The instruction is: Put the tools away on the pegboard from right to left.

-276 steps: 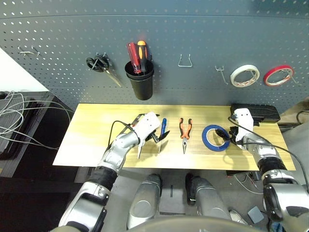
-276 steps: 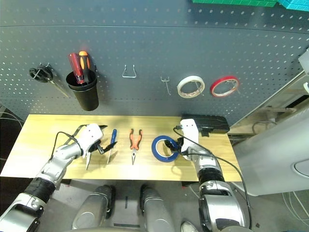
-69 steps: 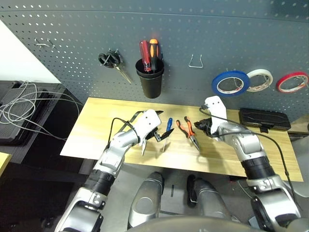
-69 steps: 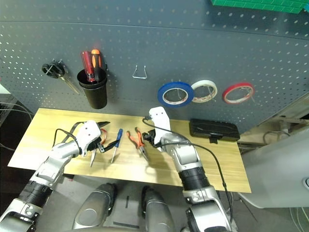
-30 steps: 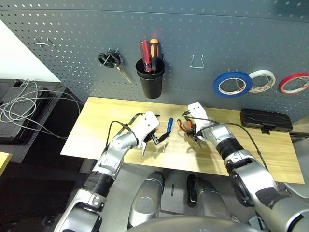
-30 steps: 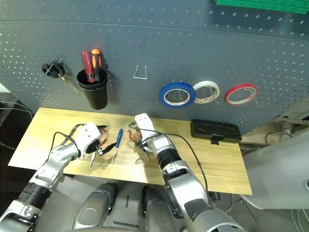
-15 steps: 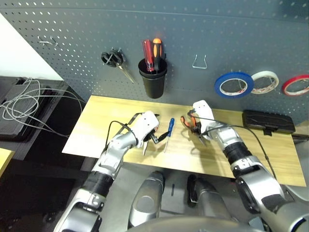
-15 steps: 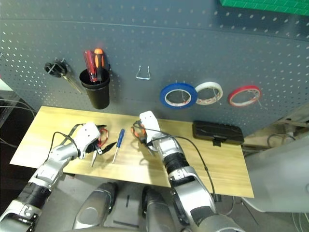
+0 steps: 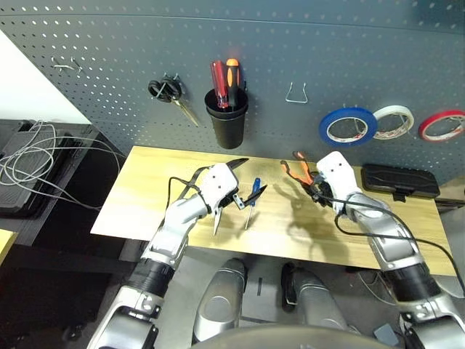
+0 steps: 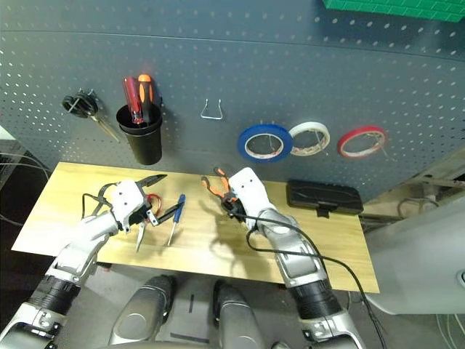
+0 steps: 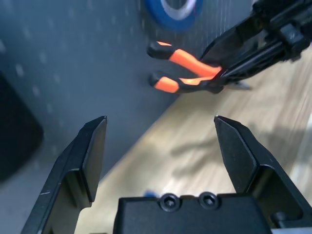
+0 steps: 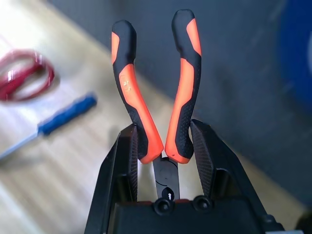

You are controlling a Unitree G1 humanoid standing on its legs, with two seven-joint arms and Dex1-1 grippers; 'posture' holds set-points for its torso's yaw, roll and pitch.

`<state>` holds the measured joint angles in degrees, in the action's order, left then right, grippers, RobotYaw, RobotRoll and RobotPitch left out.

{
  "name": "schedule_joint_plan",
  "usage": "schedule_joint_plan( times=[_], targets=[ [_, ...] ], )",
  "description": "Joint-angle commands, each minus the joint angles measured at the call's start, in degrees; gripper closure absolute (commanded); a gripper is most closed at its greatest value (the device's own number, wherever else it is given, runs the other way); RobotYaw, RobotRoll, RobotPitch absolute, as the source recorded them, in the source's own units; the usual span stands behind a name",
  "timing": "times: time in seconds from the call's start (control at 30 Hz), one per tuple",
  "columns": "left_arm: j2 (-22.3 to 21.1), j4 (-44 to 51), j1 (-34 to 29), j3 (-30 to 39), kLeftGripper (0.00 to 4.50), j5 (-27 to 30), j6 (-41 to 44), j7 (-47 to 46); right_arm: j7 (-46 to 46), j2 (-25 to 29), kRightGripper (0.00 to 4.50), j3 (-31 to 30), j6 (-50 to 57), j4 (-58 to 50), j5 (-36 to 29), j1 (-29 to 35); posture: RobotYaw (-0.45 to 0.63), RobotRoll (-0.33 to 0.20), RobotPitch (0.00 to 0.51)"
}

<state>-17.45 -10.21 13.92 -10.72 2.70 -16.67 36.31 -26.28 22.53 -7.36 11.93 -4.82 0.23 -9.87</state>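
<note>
My right gripper (image 9: 314,190) is shut on the orange-and-black needle-nose pliers (image 9: 298,168) and holds them in the air above the table, handles pointing at the pegboard (image 9: 109,43). In the right wrist view the pliers (image 12: 181,97) sit between the fingers at the joint. My left gripper (image 9: 247,178) is open, well above the table over the small blue-handled screwdriver (image 9: 252,195) and the red-handled scissors (image 10: 152,201). The blue tape ring (image 9: 347,126) hangs on the pegboard.
An empty wire hook (image 9: 296,93) sits left of the blue tape; white tape (image 9: 394,121) and red tape (image 9: 442,125) hang to its right. A black cup of screwdrivers (image 9: 226,116) and black-handled scissors (image 9: 168,93) hang further left. A black case (image 9: 399,180) lies at the table's back right.
My right gripper has lifted the pliers off the table and carried them up and to the right, towards the pegboard. My left gripper has tilted up a little in place.
</note>
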Motion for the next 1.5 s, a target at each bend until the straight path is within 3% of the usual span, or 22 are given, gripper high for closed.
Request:
schedule_joint_plan(
  times=[0.03,0.43,0.73,1.03,1.5],
  targets=[
    [0.2,0.2,0.7,1.5,0.0,0.9,-2.6,-0.6,0.3,-1.4,2.74,2.0,-6.2,-2.2,-2.1,0.5,0.17,0.0,0.201],
    [0.4,-2.3,3.8,4.8,0.0,-0.9,-10.3,-5.9,3.4,-7.6,2.74,4.5,-11.6,-5.5,-4.9,-7.6,0.16,0.0,0.201],
    [0.6,-3.5,4.9,4.2,0.0,-1.1,-10.8,-5.8,7.3,-13.1,2.74,4.6,-9.0,-7.5,-5.9,-18.2,0.16,0.0,0.195],
    [1.1,-4.3,6.4,3.7,0.0,-1.3,-11.0,-5.6,9.2,-15.7,2.74,5.4,-14.6,3.8,-5.0,-26.7,0.17,0.0,0.193],
    [1.1,-3.8,5.9,3.6,0.0,-1.5,-10.8,-6.0,9.9,-18.0,2.74,4.7,-28.2,21.3,-3.2,-33.0,0.19,0.0,0.196]
  ],
)
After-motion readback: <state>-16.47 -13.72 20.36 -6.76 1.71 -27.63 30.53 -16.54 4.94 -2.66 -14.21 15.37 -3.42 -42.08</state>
